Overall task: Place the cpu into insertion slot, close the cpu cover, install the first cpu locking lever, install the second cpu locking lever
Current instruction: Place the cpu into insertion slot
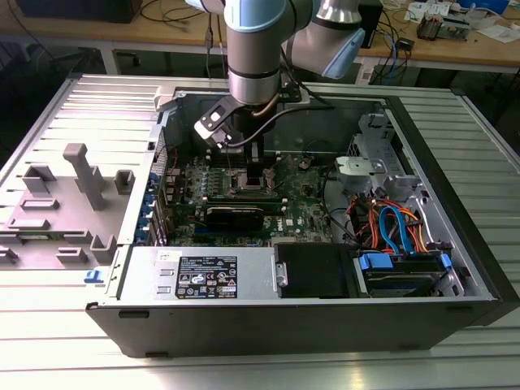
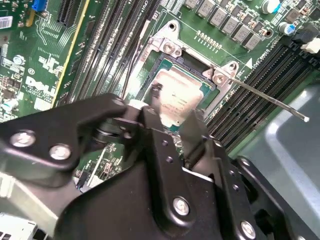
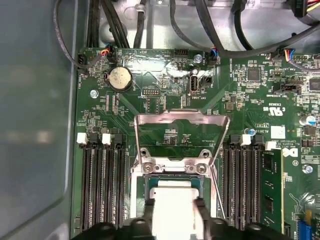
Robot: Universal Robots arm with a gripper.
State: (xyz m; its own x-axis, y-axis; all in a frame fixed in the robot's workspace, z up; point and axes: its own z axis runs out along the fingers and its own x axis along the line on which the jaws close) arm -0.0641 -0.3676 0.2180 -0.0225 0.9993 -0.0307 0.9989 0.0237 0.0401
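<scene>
The arm reaches down into an open computer case (image 1: 309,317) that lies on a ribbed metal desk (image 1: 244,366), and the hand (image 1: 253,166) is low over the green board (image 3: 250,100). In both wrist views the hand's two black fingers (image 2: 150,120) are drawn in narrow, one above each opposite side of the chip (image 2: 177,97), but the hand does not hold the chip. The chip is directly under the hand, silvery face up and level, inside the frame of the socket (image 2: 169,46). I cannot tell whether it is fully seated. In the first wrist view the cover (image 3: 182,118) is swung open just beyond the fingertips, with bare board showing through its large square cut-out and its hinge at the socket edge nearest the chip. A thin metal lever (image 2: 270,100) sticks out from a corner of the socket, away from the hand to one side and raised off the board. Long black memory slots (image 3: 100,190) run along both sides of the hand. Past the cover, farther from the hand, a round coin battery (image 3: 120,78) lies near the board's edge.
</scene>
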